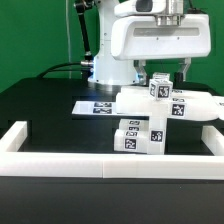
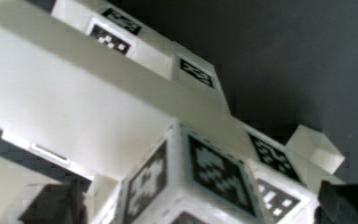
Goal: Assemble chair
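Overhead, tool [image 1: 176, 66] spread wide above tagged white chair [image 1: 150, 115], black table [image 1: 45, 110]

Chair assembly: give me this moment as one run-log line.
chair: part-built, on black table | gripper: fingers open, above chair, holding nothing | marker board: behind chair
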